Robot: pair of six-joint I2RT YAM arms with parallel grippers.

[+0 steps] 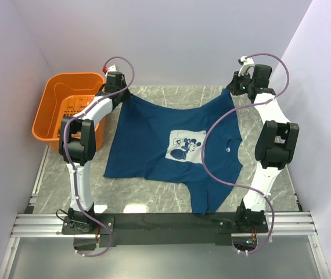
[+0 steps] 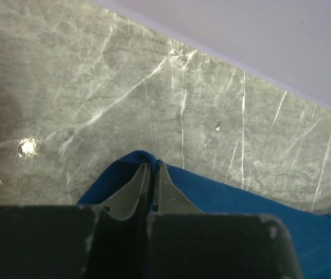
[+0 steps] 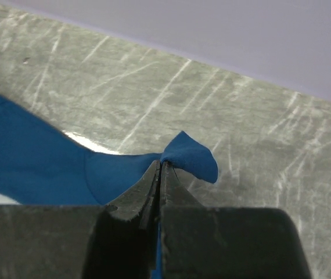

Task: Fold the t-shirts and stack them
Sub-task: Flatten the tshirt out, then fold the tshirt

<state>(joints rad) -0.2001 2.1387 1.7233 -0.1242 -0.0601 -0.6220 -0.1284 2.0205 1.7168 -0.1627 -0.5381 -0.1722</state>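
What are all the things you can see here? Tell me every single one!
t-shirt: one, dark blue with a white mouse picture, spread on the middle of the table
basket: one, orange, far left of the table
table: one, grey marble, under everything
left arm: one, black and white, beside the basket
right arm: one, black and white, right side
left gripper: one, black, shut on the t-shirt's far left corner
right gripper: one, black, shut on its far right corner

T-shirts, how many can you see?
1. The t-shirt lies spread on the table, far corners pinched by the left gripper and right gripper. None shows in the basket, partly hidden by the left arm.
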